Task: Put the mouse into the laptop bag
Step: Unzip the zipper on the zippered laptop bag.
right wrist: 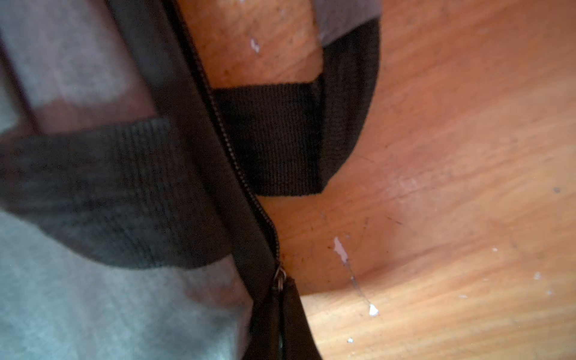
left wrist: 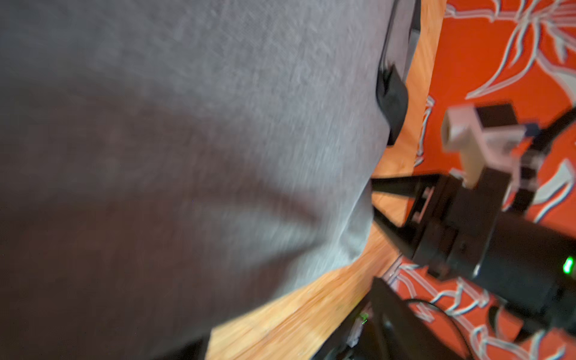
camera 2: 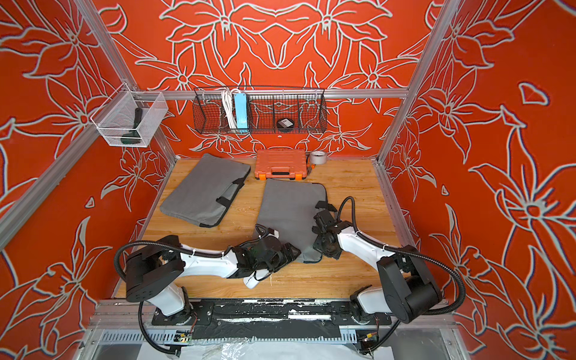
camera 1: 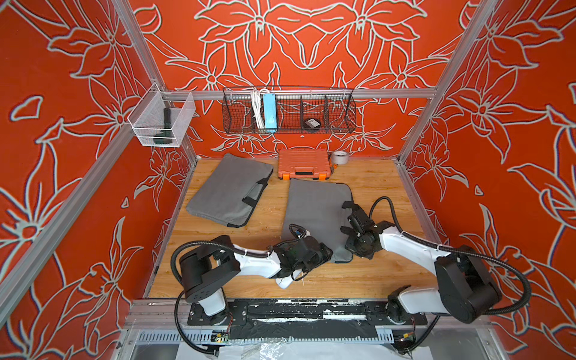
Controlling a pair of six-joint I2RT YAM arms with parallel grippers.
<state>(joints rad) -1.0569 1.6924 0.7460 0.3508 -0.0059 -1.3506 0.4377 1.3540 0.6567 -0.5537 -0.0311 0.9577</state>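
Observation:
A grey laptop bag (camera 1: 314,205) (camera 2: 290,205) lies flat mid-table with its black zipper edge toward the right. The mouse is partly hidden under my left gripper. My right gripper (camera 1: 353,213) (right wrist: 282,314) sits at that edge beside the black handle (right wrist: 280,140), shut on the zipper pull (right wrist: 280,277). My left gripper (camera 1: 327,254) (left wrist: 286,336) hovers at the bag's near corner. It is open, and bare wood shows between its fingers. The left wrist view is blurred, with the bag's grey fabric (left wrist: 187,124) filling most of it.
A second grey bag (camera 1: 230,190) lies at the back left. An orange tool case (camera 1: 304,163) and a tape roll (camera 1: 339,157) stand by the back wall. Above them hang a wire basket (camera 1: 290,109) and a mesh bin (camera 1: 162,120).

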